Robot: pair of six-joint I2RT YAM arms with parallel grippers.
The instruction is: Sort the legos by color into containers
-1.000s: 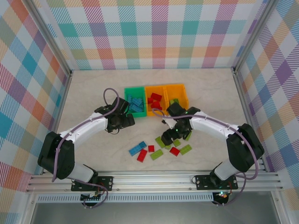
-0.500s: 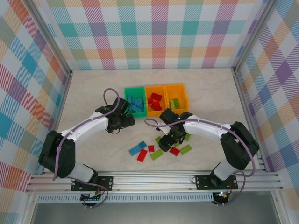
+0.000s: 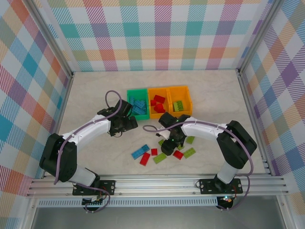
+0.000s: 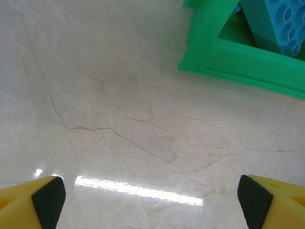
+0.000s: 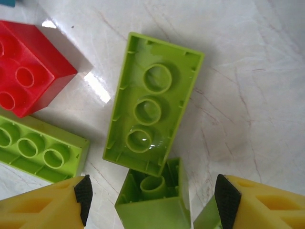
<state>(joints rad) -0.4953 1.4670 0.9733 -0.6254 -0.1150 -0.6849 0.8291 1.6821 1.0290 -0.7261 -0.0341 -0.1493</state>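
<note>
Centrally, the right gripper [image 5: 153, 198] stood with jaws apart astride a small lime brick [image 5: 155, 188], underside up, among loose bricks [image 3: 160, 158] on the table [image 4: 119, 95]. The left gripper [image 4: 152, 198], jaws wide, hung beside the green bin [image 4: 248, 62] of blue bricks [image 4: 281, 24].

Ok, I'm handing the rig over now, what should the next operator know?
Left claw: open, empty, over bare table beside green bin.
Right claw: open, astride a small lime brick, not gripping.
Done: blues in green bin, reds in middle orange bin, limes in right orange bin.
To do: loose blue, loose reds, loose limes near the arms.
</note>
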